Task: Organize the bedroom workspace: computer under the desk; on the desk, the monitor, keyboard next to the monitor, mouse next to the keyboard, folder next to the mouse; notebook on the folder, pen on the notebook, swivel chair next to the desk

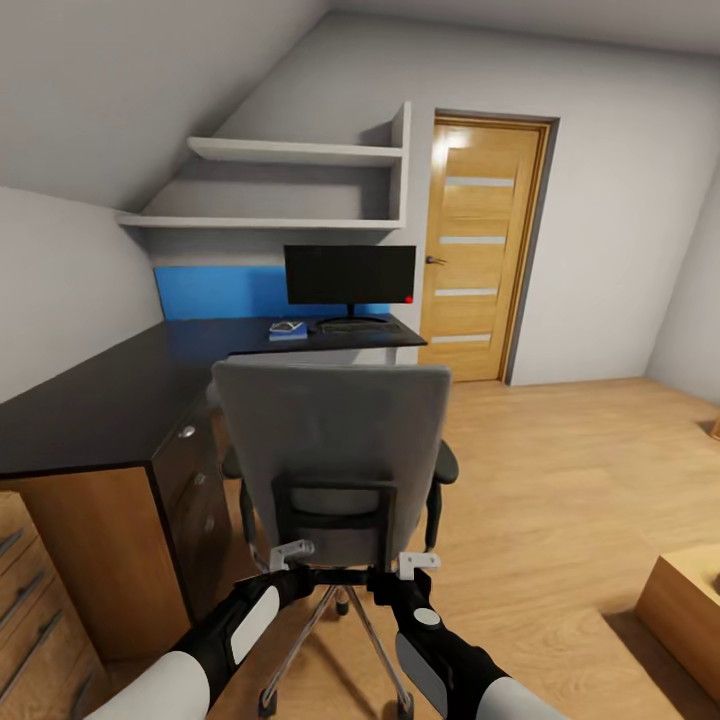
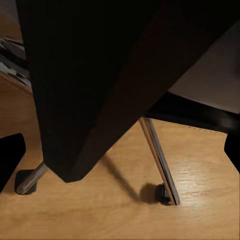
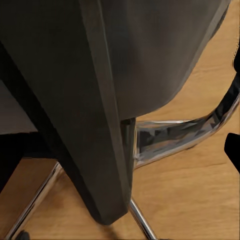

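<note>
Pushing the swivel chair [image 1: 335,450] is your job here, and it stands just in front of you with its grey back toward you, facing the desk [image 1: 90,410], where the monitor [image 1: 349,275] sits at the far end with the keyboard [image 1: 357,326] in front of it. Your left gripper [image 1: 290,552] and right gripper [image 1: 418,563] sit at the lower edge of the backrest, one at each side of the dark spine; whether their jaws are spread or pinching the frame, you cannot tell. Expect the chair to be fairly heavy but free-rolling on its castors [image 2: 161,192], and inclined to spin about its column, so hold low on the stiff back frame with both arms and press evenly. No brand, label or writing is legible anywhere.
</note>
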You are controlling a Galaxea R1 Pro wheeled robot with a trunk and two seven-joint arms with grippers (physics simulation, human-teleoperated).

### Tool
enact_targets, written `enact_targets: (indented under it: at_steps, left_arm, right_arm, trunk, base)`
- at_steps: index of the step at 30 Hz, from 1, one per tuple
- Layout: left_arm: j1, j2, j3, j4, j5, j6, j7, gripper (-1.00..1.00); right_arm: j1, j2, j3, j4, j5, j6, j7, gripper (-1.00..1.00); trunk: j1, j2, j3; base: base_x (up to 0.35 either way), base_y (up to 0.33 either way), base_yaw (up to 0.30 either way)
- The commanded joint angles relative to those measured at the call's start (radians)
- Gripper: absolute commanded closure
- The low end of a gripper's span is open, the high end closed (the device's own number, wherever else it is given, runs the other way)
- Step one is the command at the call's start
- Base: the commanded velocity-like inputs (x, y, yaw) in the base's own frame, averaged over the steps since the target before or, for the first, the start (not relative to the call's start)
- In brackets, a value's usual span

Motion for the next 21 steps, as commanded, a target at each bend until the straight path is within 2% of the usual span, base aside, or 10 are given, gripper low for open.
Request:
enact_targets:
  at_steps: [1, 12, 21]
  left_arm:
    - [-0.001, 0.001, -0.007, -0.002, 0.015, 0.002, 0.009, -1.0]
    - [-0.001, 0.002, -0.007, -0.002, 0.015, 0.001, 0.009, -1.0]
    - [-0.001, 0.002, -0.007, -0.002, 0.014, -0.001, 0.009, -1.0]
  right_arm:
    - [-0.001, -0.001, 0.008, 0.0, -0.01, -0.006, -0.006, -1.0]
    - [-0.001, -0.002, 0.007, 0.0, -0.01, -0.008, -0.006, -1.0]
    - [-0.001, -0.003, 0.005, -0.001, -0.01, -0.015, -0.007, -1.0]
  trunk:
    - [0.0, 0.0, -0.001]
    - [0.0, 0.0, -0.001]
    - [0.0, 0.0, -0.001]
  base:
    - [0.342, 0.0, 0.0]
    - [0.342, -0.007, 0.0]
    - [0.335, -0.144, 0.019]
